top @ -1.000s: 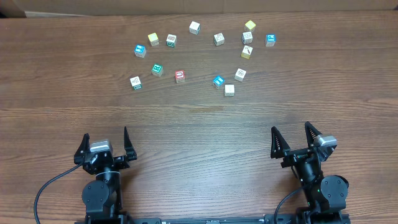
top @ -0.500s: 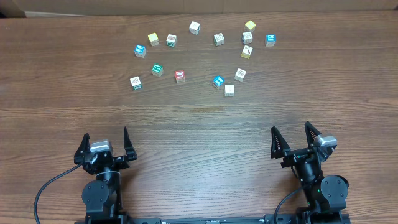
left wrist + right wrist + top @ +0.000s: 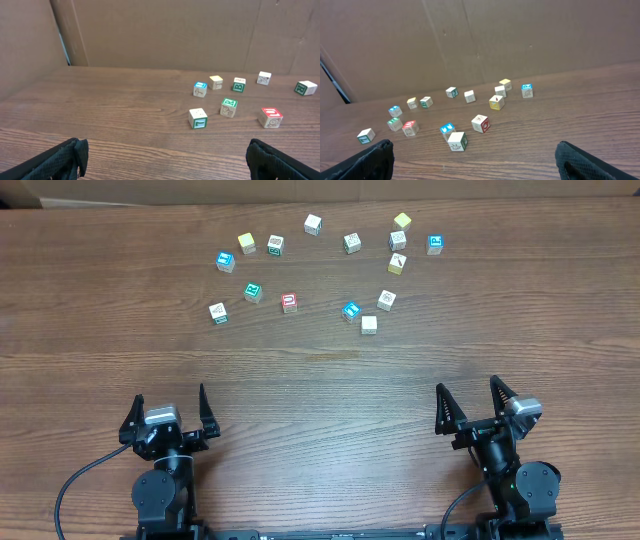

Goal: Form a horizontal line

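Overhead, the left claw (image 3: pixel 170 394) and right claw (image 3: pixel 468 385) rest released and empty at the worktop's (image 3: pixel 320 380) near edge, well apart from the loose white-green cube (image 3: pixel 218 311), teal cube (image 3: pixel 252 291) and red cube (image 3: pixel 289 302) — none touching — while the wrist views show more of the cardboard wall (image 3: pixel 165 30) behind them.

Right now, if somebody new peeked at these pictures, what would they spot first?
First, the many tiny cubes scattered across the far half of the table, a red cube among them, not in any row yet. Then the left end effector and right end effector, both wide open and empty at the near edge.
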